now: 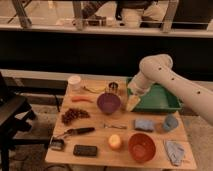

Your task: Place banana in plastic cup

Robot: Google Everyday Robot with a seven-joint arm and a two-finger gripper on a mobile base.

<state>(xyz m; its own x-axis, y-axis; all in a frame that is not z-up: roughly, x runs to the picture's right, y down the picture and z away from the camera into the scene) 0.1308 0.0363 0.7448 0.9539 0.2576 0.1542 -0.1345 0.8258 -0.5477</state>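
The banana (pixel 95 90) is small, yellow and curved. It lies on the wooden table (pixel 100 160) at the back, between the white cup and the metal cup. The plastic cup (pixel 170 122) is short and blue-grey and stands on the right side of the table, in front of the green tray. My gripper (pixel 132 103) hangs from the white arm (pixel 165 80) just right of the purple bowl (pixel 108 102), at the tray's left edge. It is well right of the banana and left of the plastic cup. It holds nothing that I can see.
On the table are a white cup (pixel 75 81), a metal cup (pixel 113 87), a carrot (pixel 81 99), grapes (pixel 74 115), a green tray (pixel 157 97), a blue sponge (pixel 144 124), a red bowl (pixel 141 146), an orange fruit (pixel 115 142), a cloth (pixel 174 151) and dark tools (pixel 77 131). A black chair (pixel 12 115) stands at the left.
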